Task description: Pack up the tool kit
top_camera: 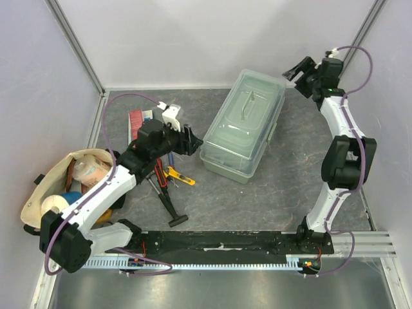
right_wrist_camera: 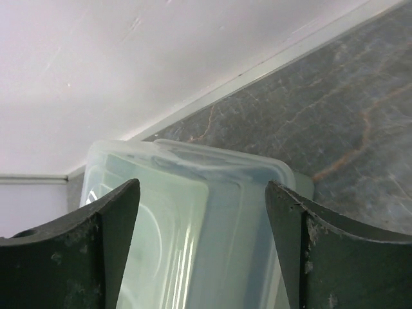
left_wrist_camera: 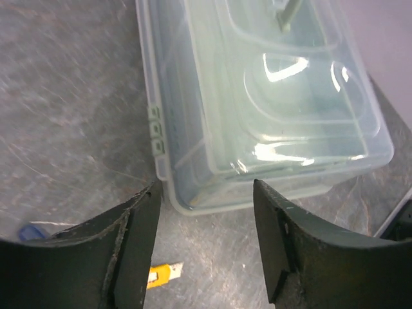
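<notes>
Toolbox (left_wrist_camera: 270, 109): small raised marks (left_wrist_camera: 155, 131) are standing on its rim, too blurred to read.
Packet (top_camera: 136, 121): red and blue print is showing, too small to read.
Legible text, numbers, brands: none is appearing in any of the three views.

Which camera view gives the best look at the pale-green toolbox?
Top external: it alone shows the whole toolbox, with every edge in frame. Left wrist shows only one end, close up and cropped. Right wrist shows just part of it, across much of the lower half of the frame.
</notes>
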